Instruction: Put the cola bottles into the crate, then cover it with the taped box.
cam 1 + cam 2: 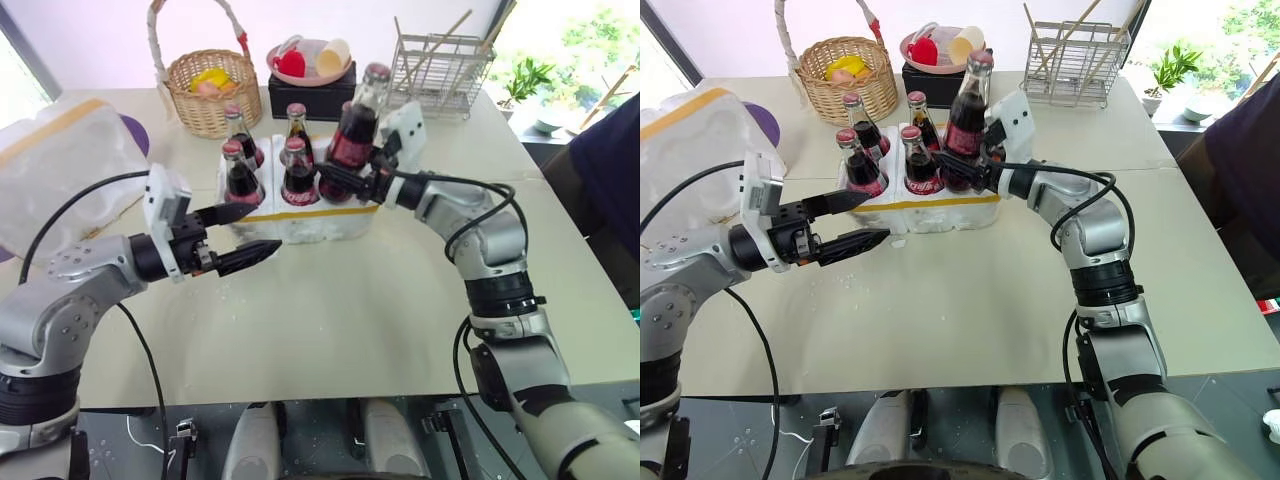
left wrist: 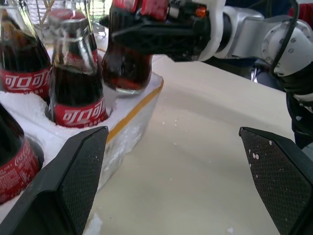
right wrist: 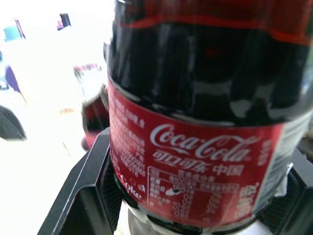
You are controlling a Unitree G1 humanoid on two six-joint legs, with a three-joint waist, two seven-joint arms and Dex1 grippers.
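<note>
The crate (image 1: 318, 222), a low white block with a yellow band, sits mid-table with several cola bottles (image 1: 298, 172) standing in its wells. My right gripper (image 1: 343, 172) is shut on one more cola bottle (image 1: 355, 128). That bottle is tilted, with its base just over the crate's right end (image 2: 142, 105). Its red label (image 3: 195, 161) sits between my black fingers (image 3: 80, 198). My left gripper (image 1: 248, 235) hangs open and empty just in front of the crate's left corner. The taped box (image 1: 60, 170) lies at the far left.
Behind the crate are a wicker basket (image 1: 210, 92), a black box carrying a pink plate (image 1: 310, 62), and a wire rack (image 1: 440, 70). A person's dark sleeve (image 1: 612, 160) shows at the right edge. Bare tabletop (image 1: 330, 320) lies in front of the crate.
</note>
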